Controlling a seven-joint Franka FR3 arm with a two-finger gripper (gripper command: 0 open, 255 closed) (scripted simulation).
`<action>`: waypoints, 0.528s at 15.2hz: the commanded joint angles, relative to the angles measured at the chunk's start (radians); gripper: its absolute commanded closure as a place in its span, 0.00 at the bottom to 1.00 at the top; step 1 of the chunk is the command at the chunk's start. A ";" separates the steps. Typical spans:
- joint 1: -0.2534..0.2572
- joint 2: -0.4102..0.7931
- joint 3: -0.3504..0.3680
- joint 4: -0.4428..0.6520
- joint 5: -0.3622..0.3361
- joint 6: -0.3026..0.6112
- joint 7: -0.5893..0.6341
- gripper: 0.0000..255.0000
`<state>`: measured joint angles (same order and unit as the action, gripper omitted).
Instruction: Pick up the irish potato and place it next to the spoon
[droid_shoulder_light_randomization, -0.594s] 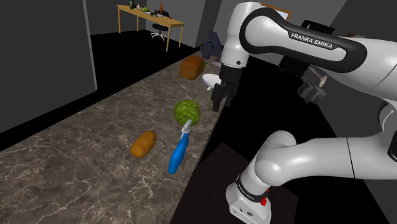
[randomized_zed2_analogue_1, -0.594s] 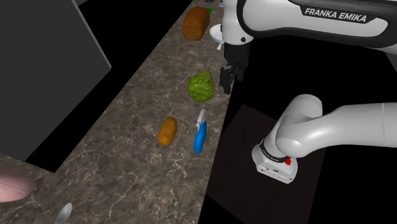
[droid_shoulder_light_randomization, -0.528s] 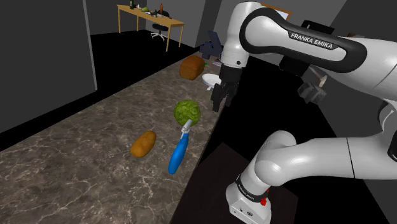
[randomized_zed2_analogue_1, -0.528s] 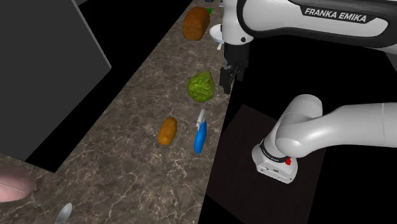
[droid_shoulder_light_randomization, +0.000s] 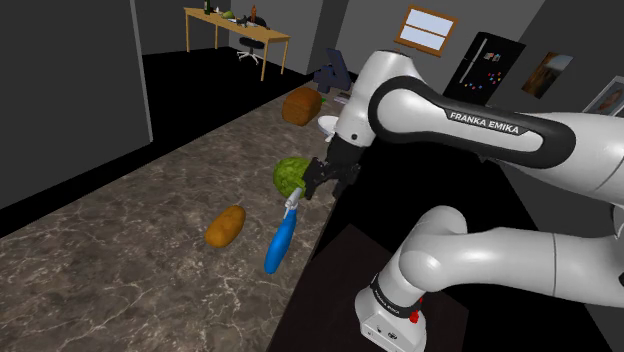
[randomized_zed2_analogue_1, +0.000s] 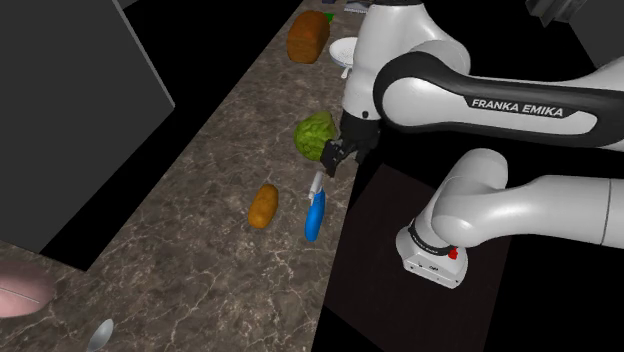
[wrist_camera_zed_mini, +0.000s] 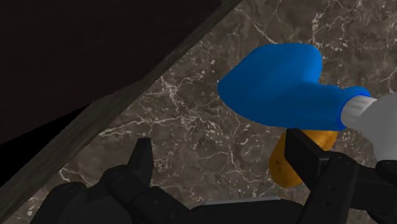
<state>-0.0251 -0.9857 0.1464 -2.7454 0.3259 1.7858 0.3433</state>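
The irish potato (droid_shoulder_light_randomization: 225, 227) (randomized_zed2_analogue_1: 263, 206) is an orange-brown oblong lying on the dark marbled counter (droid_shoulder_light_randomization: 120, 260), beside a blue spray bottle. My black gripper (droid_shoulder_light_randomization: 312, 182) (randomized_zed2_analogue_1: 330, 158) hangs low at the counter's near edge, beside a green leafy head (droid_shoulder_light_randomization: 292, 176), well short of the potato. In the wrist view the gripper (wrist_camera_zed_mini: 219, 149) is open and holds nothing; the spray bottle (wrist_camera_zed_mini: 286, 86) lies beyond it and the potato (wrist_camera_zed_mini: 286, 170) peeks from behind one finger. The grey spoon (randomized_zed2_analogue_1: 101, 333) lies at the counter's near end.
A brown loaf (droid_shoulder_light_randomization: 300, 105) (randomized_zed2_analogue_1: 308, 37) and a white bowl (droid_shoulder_light_randomization: 330, 125) (randomized_zed2_analogue_1: 345, 50) sit at the counter's far end. The green head (randomized_zed2_analogue_1: 314, 135) is close to my fingers. A dark wall panel (randomized_zed2_analogue_1: 70, 110) borders the counter's far side. The stand (droid_shoulder_light_randomization: 400, 310) is below the counter edge.
The arm has swung down and toward the shoulder view's left. The gripper dropped from beside the bowl to beside the green head and now tilts toward the spray bottle. The objects have not moved.
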 joint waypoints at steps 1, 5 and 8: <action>0.002 -0.024 0.059 -0.064 0.077 0.112 0.093 0.00; 0.028 -0.002 0.198 -0.162 0.230 0.373 0.268 0.00; 0.039 0.085 0.323 -0.195 0.352 0.600 0.392 0.00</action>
<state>0.0096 -0.9273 0.4255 -2.9244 0.6323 2.3055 0.6890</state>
